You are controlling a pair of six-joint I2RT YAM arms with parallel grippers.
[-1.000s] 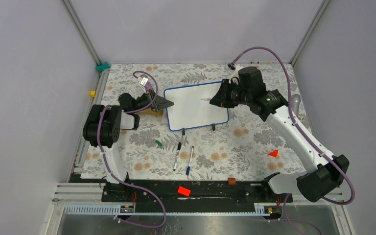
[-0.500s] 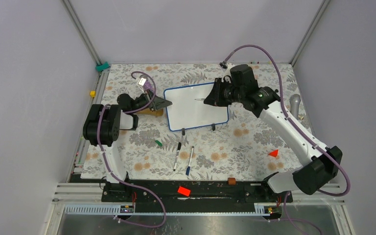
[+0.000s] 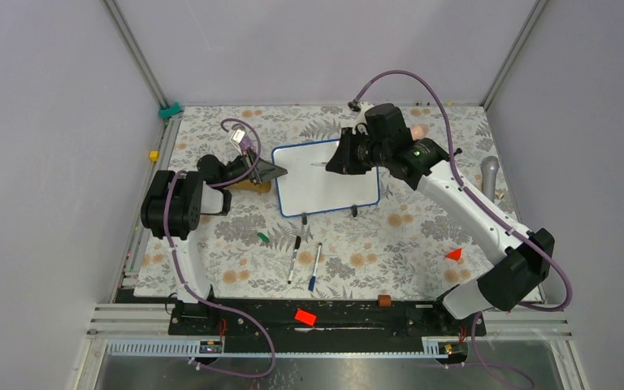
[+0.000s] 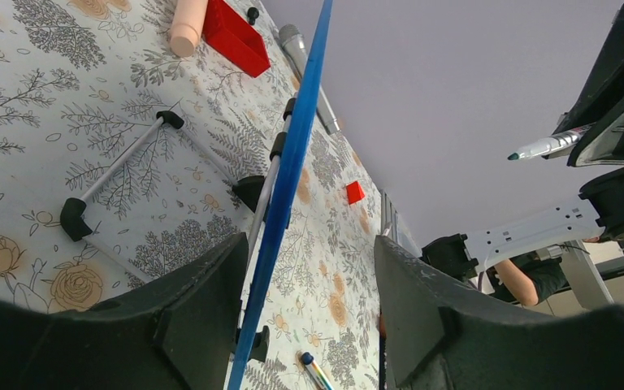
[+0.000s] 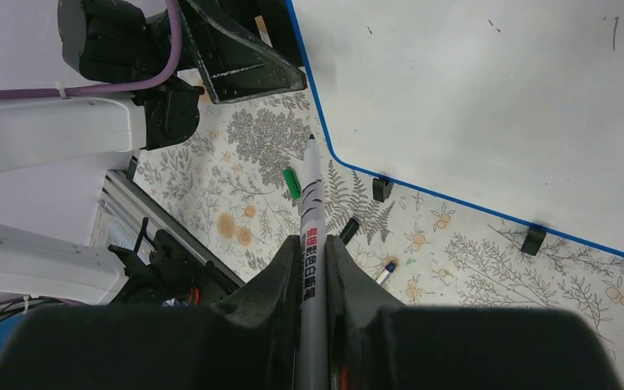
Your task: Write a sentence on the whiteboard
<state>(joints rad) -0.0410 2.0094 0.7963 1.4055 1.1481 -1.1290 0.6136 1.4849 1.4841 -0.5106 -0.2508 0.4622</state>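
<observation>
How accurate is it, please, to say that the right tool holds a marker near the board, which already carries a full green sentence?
One part is wrong: the board carries no sentence. The right wrist view shows it bare white but for a few tiny specks. The rest stands: the right tool holds a marker near the board.

The light is soft and even, and it looks like it comes from above. Shadows on the table (image 3: 422,236) are faint. The whiteboard (image 3: 325,183) is bright white with no hard glare. Up close, my left fingers (image 4: 203,325) look very dark. My right fingers (image 5: 268,317) are blurry, and the marker (image 5: 309,203) gets sharp only near its tip
</observation>
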